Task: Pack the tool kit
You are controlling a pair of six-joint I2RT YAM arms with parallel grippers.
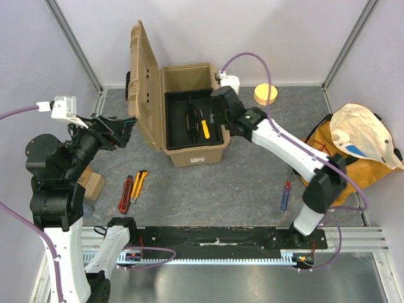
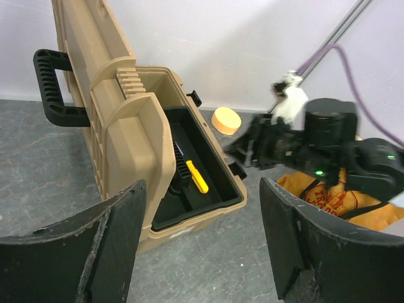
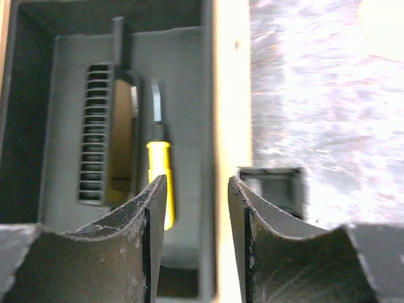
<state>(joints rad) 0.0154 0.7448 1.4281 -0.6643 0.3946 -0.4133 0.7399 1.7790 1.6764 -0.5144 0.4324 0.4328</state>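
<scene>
The tan toolbox (image 1: 192,154) stands open for loading. The right gripper (image 3: 197,183) hovers over its black tray (image 3: 186,95), fingers apart, seemingly empty; the left gripper (image 2: 202,189) hangs aside, fingers also apart.

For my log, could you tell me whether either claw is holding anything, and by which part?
Nothing is held: the left claw and the right claw both stand open and empty.

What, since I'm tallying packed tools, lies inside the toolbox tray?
A yellow-handled tool lies in the tray beside a black ribbed piece. The right claw covers the tray's right end from above; whatever sits under the tray is hidden.
</scene>
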